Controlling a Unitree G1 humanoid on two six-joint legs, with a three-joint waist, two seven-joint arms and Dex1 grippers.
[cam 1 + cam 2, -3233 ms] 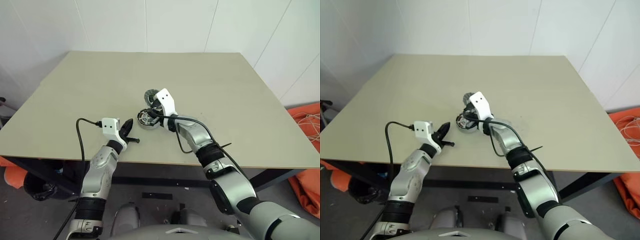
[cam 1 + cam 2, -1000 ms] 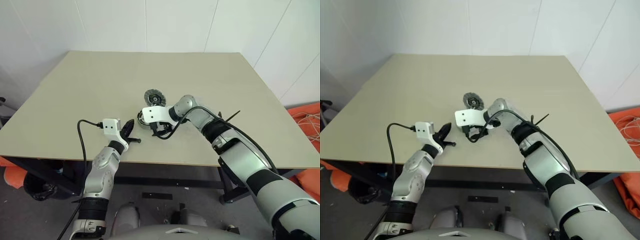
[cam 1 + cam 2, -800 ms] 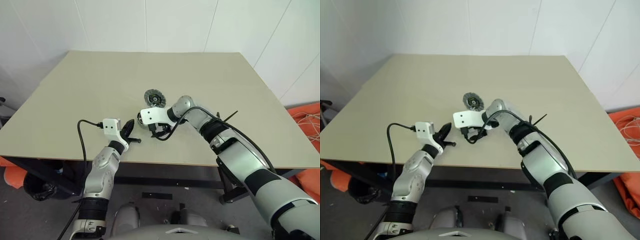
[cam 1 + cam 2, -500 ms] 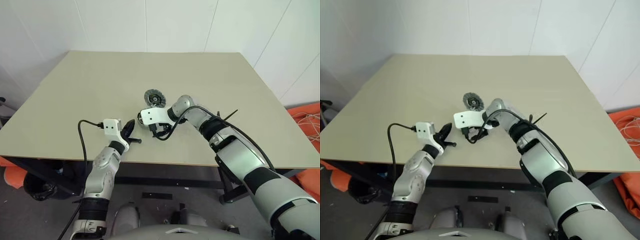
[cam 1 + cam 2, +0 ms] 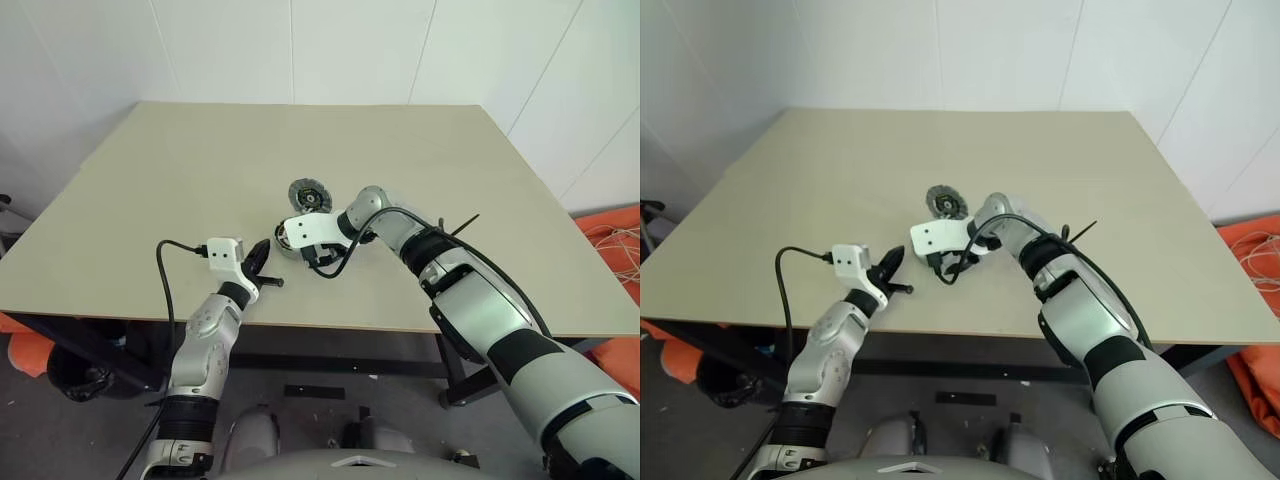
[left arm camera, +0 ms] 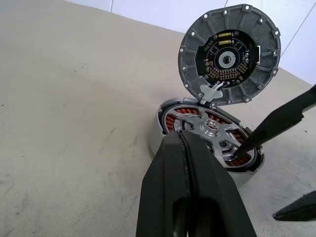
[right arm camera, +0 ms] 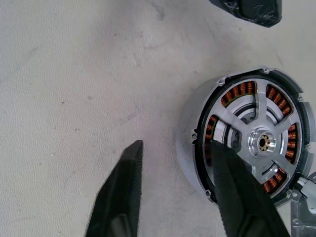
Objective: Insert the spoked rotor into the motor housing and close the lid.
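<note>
Centre of the frame: rotor (image 7: 260, 142) seated in the housing (image 7: 190, 148); lid (image 6: 229, 54) stands upright behind it. Right gripper (image 7: 180, 173), half open, empty, straddles the housing wall, farther than the shut left gripper (image 6: 190, 163).

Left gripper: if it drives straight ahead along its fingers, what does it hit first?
Probably the housing with the rotor seated in it, straight ahead of the left gripper; the open lid stands behind. Depth is unclear.
</note>
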